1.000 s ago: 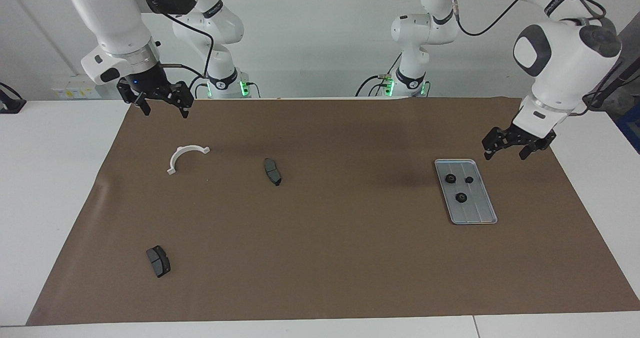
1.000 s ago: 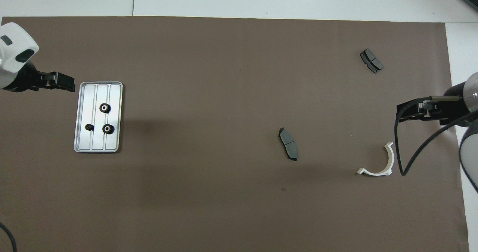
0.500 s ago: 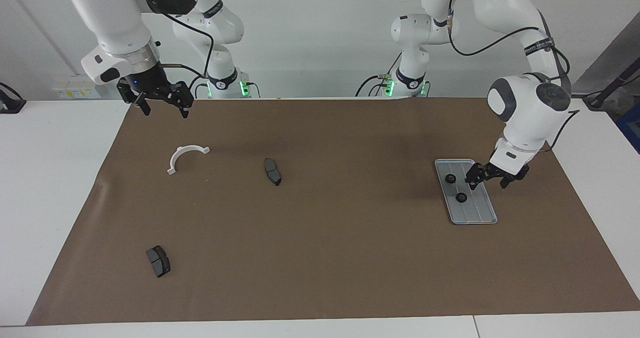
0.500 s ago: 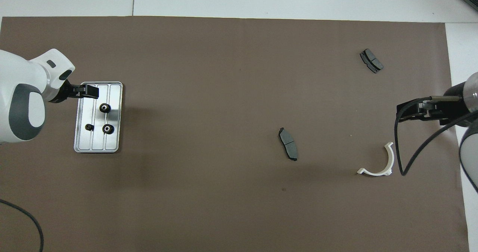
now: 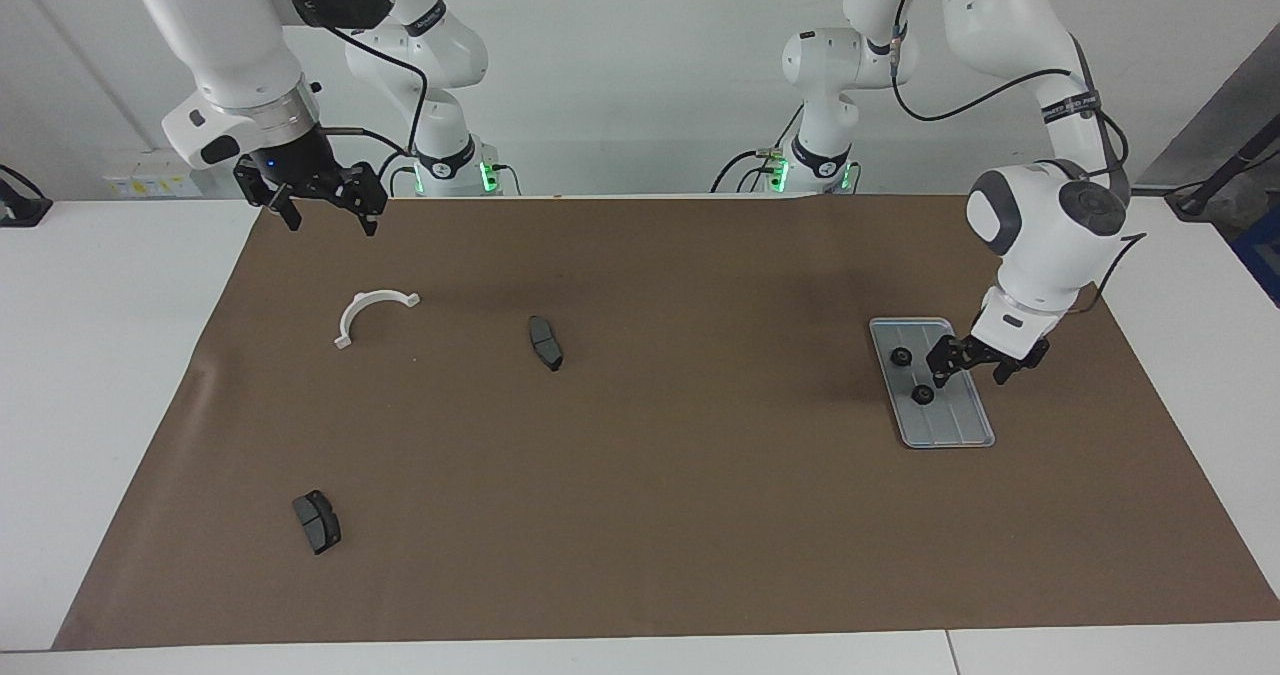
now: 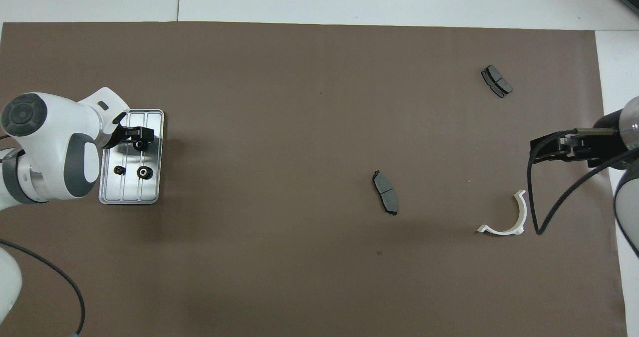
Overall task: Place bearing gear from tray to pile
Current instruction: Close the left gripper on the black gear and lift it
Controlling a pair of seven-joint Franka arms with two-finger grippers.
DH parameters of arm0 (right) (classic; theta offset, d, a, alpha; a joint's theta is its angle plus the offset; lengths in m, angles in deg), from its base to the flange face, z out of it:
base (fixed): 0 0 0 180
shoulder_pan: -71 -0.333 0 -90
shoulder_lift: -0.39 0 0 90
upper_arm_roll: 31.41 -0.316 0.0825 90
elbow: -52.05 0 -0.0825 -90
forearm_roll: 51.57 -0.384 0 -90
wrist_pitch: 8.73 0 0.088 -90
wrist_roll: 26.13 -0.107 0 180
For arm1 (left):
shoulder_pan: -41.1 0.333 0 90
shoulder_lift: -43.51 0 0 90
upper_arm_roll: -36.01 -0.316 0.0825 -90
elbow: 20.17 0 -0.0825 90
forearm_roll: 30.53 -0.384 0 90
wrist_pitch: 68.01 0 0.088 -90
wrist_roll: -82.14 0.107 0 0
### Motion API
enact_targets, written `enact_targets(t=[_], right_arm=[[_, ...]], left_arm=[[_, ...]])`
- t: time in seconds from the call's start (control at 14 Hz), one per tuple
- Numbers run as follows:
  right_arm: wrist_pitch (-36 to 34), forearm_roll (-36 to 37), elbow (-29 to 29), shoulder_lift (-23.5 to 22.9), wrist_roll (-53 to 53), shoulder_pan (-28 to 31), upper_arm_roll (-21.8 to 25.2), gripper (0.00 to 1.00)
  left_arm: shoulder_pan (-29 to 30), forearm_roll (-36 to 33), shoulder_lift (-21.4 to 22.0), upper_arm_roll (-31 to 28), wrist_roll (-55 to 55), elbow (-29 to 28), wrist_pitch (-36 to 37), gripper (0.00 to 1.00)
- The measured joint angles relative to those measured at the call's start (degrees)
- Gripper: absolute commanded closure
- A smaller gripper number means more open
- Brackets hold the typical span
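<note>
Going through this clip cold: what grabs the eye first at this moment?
The left end effector hangs open low over the silver tray at the left arm's end of the table, above the small black gears lying in it. Toward the right arm's end, a white half-ring bracket and two dark pads lie scattered on the brown mat, while the right end effector waits above the mat's edge.

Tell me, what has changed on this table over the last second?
The left arm swung its open hand in from beside the tray and down low over it, above the gears. It has taken hold of nothing. The right hand waits unmoved near the white half-ring bracket, and the three gears, both brake pads and the tray lie as before.
</note>
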Motion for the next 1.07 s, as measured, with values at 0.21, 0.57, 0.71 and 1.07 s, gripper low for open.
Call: enact_targets(t=[0.21,0.57,0.71,1.07], right_arm=[[0.0,0.0,0.0,0.0,0.0,0.0,0.0,0.0],[0.0,0.0,0.0,0.0,0.0,0.0,0.0,0.0],[0.0,0.0,0.0,0.0,0.0,0.0,0.0,0.0],[0.0,0.0,0.0,0.0,0.0,0.0,0.0,0.0]], left_arm=[[-0.4,0.0,0.0,0.0,-0.5,0.0,0.2,0.13],[-0.5,0.2,0.6,0.1,-0.6,0.0,2.9,0.4],[-0.5,0.2,0.9,0.0,-0.6,0.0,3.7,0.51],[-0.5,0.2,1.7,-0.4,-0.6,-0.1,5.2,0.95]])
